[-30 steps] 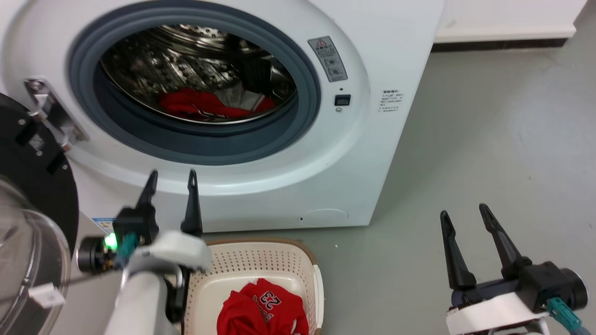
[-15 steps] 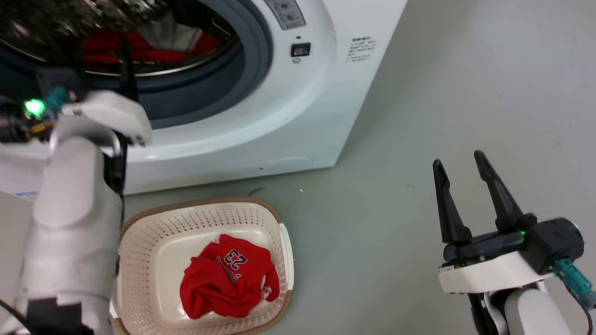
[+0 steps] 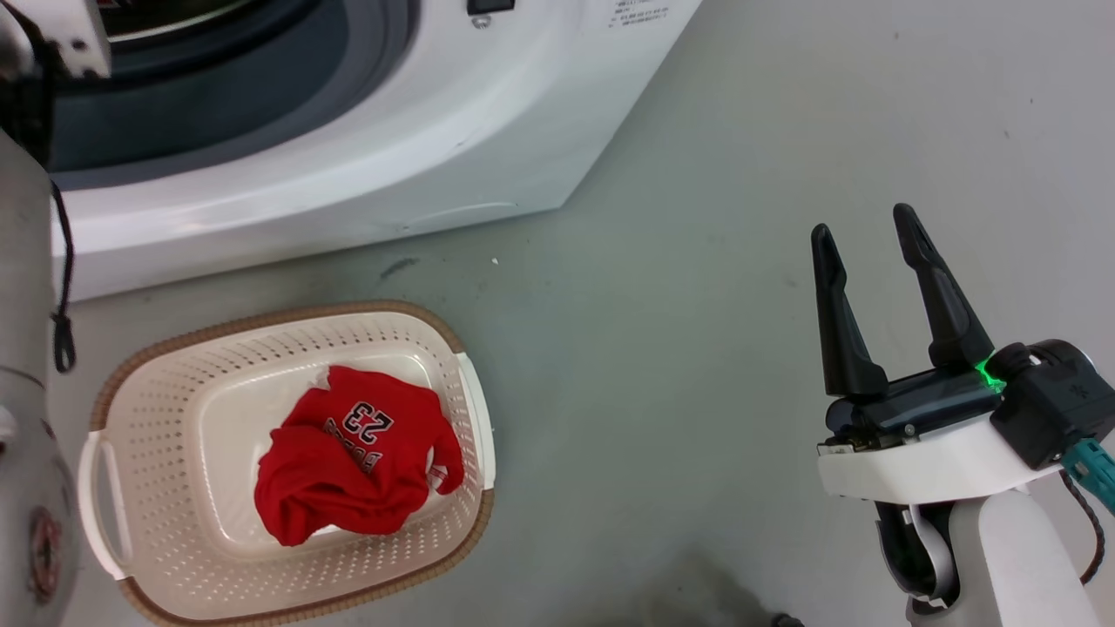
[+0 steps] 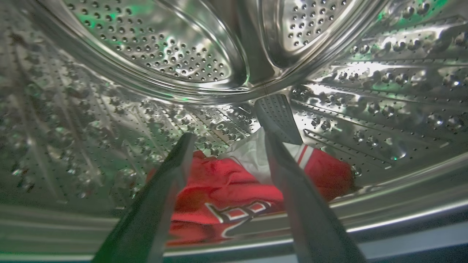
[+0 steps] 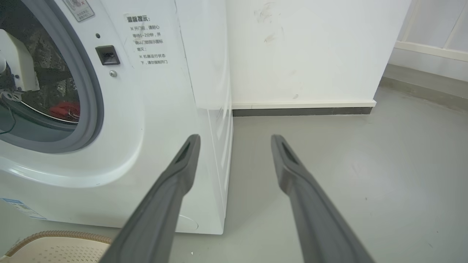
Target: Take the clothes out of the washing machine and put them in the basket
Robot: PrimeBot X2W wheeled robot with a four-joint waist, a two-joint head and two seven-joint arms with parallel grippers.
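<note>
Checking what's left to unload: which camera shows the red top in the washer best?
The left wrist view: the red top lies on the drum floor ahead of the open left tool, white cuff and stripes clear. The right wrist view catches a small red patch through the door ring. The head view cuts the opening off.

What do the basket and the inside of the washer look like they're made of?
The basket looks like moulded plastic: smooth cream walls punched with even holes, brown rim. The drum looks like polished steel, probably stainless: mirror-bright, with shiny reflections.
</note>
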